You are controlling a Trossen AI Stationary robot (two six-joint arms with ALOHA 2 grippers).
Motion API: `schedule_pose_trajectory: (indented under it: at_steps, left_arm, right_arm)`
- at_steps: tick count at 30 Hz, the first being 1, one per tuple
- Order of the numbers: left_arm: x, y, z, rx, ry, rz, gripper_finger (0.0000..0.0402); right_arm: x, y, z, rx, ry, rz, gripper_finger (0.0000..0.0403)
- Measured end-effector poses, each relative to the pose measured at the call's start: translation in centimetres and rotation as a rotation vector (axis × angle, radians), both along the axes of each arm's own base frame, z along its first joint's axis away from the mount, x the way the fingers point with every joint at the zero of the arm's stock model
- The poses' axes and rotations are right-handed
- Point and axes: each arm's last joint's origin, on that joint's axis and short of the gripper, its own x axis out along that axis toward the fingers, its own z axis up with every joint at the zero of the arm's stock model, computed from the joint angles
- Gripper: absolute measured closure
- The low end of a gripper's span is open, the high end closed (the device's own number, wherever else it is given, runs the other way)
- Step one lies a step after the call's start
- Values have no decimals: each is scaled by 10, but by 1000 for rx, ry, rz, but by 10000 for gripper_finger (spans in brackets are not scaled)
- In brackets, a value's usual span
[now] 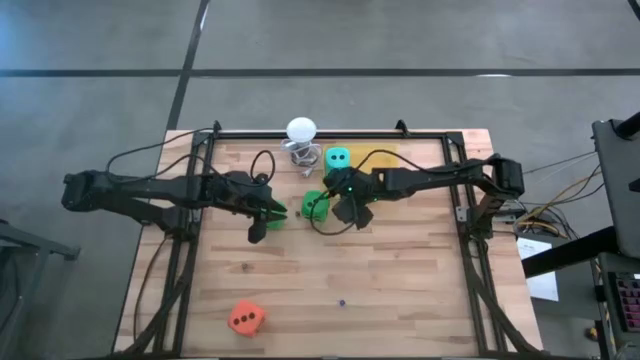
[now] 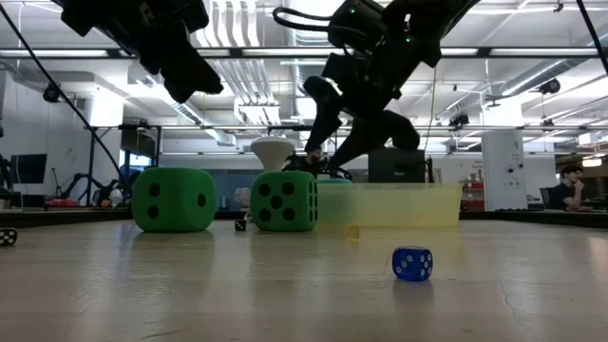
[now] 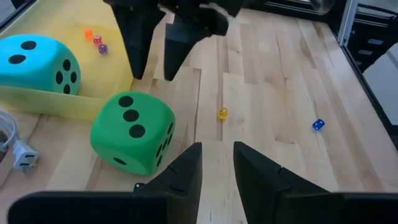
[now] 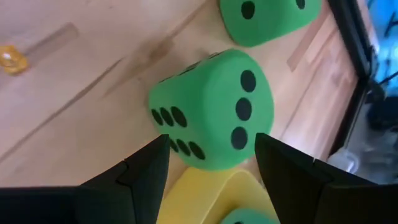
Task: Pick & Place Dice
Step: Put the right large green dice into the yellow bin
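Task looks partly done. The landmark is the yellow tray at the back of the table. 1 of the 4 dice, the teal die, already sits inside the tray at its left end. The other 3 are still outside it.

The right gripper hangs just in front of the tray's left end, over 1 green die. Its fingers are spread apart with nothing between them; in the right wrist view that die sits on the wood between and just beyond the fingertips, touching neither as far as can be seen. Judgement: this die is either just set down short of the tray or about to be picked, cannot tell which.

The left gripper is left of the tray and a bit forward of it, beside the second green die. Its fingers stand partly apart and empty in the left wrist view, aimed past the first green die.

The orange-red die lies well away from the tray, near the table's front left, untouched.

Some tiny dice are around too: a small blue one on the open wood in front of the tray.

Left to do, by estimate: both green dice and the orange-red die into the tray, so about 1 of 4 is finished.
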Motion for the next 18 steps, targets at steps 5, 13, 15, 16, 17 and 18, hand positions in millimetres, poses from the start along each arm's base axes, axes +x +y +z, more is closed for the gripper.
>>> schedule_pose_trajectory:
  at_steps: [5,13,15,16,17,18]
  left_arm:
    - [0,0,0,0,1,0,304]
    - [0,0,0,8,1,10,304]
    - [0,0,0,9,1,12,304]
    - [0,0,0,10,1,12,304]
    - [0,0,0,10,2,12,304]
    - [0,0,0,10,1,12,304]
  right_arm:
    - [6,3,-2,-47,-37,58,167]
    - [14,5,-12,-93,-44,78,151]
    - [13,5,-15,-91,-21,82,146]
    - [14,6,-18,-93,-21,85,144]
    - [17,6,-19,-100,-38,92,142]
    - [18,6,-19,-106,-44,94,141]
